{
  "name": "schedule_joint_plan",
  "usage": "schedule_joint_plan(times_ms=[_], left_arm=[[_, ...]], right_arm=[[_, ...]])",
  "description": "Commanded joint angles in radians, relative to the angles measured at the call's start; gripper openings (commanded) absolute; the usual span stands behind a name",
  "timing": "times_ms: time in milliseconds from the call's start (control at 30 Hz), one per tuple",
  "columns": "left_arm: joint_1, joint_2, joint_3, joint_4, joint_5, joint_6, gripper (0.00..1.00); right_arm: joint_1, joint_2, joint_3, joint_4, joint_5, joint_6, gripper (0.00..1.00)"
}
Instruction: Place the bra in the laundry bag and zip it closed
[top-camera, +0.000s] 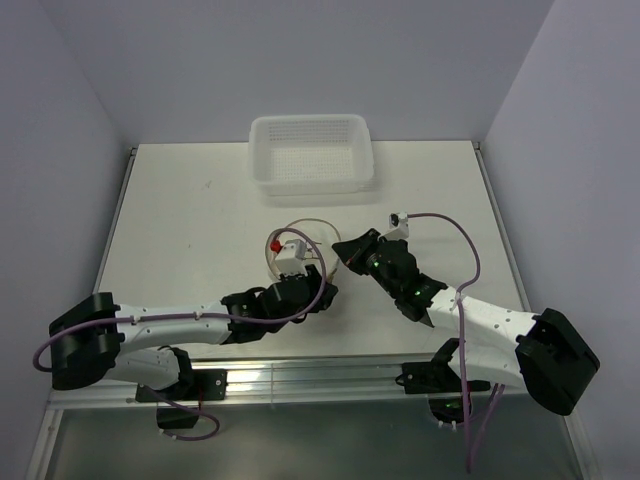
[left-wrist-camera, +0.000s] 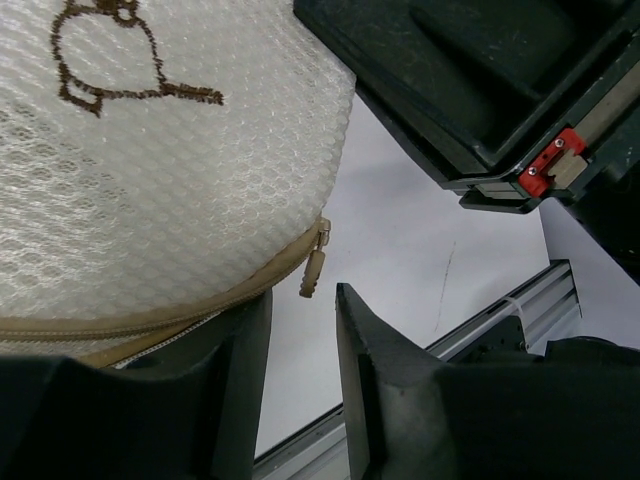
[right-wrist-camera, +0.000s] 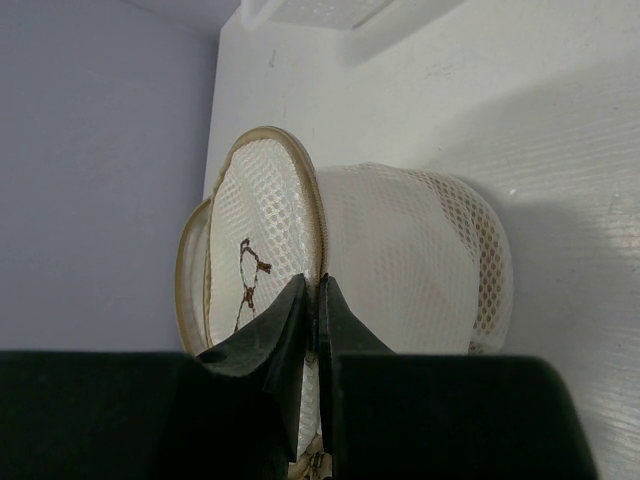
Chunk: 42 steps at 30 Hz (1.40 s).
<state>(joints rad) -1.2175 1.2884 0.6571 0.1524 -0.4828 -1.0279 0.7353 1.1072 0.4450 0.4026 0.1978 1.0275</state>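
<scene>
Two arms are mine, and each one has one gripper. I also count one bag, one basket and one table.

On my left, my left gripper (left-wrist-camera: 300, 300) is open a little way, with a small gap between its two fingers. It holds nothing. One small tan zip pull (left-wrist-camera: 313, 265) hangs just above that gap. I cannot tell if a fingertip touches it.

The zip pull belongs to the laundry bag (top-camera: 310, 232). The bag sits on the table (top-camera: 180, 230) near the middle, between my two grippers. It is round and made of white mesh, with a tan rim. One brown outline of a bra is stitched on its flat lid. The mesh is too cloudy for me to tell what is inside.

Behind the bag, well apart from it, one white basket (top-camera: 311, 155) full of tiny holes stands at the far edge of the table.

On my right, my right gripper (right-wrist-camera: 312, 292) is squeezed tight. Its two fingers pinch the tan rim of the bag between them, right beside the stitched bra outline.
</scene>
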Motion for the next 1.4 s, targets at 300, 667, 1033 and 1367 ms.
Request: schedule_joint_plan(times_ms=[300,667,1033,1367], left_arm=[[0.006,0.037,0.07,0.079,0.003,0.065,0.35],[0.007,0.054,0.087,0.058,-0.022,0.063,0.11],[0.018,-0.067,-0.002,-0.048,-0.097,0.077,0.0],[0.067,-0.317,-0.138,-0.22,-0.154,0.098,0.0]], right_arm=[[0.01,-0.014,0.012,0.022,0.012,-0.018,0.0],[0.01,-0.01,0.014,0.021,0.011,-0.026,0.0],[-0.045,-0.027,0.052,-0.044,-0.041,-0.118,0.0],[-0.154,0.055,0.218,-0.194,-0.23,-0.317,0.0]])
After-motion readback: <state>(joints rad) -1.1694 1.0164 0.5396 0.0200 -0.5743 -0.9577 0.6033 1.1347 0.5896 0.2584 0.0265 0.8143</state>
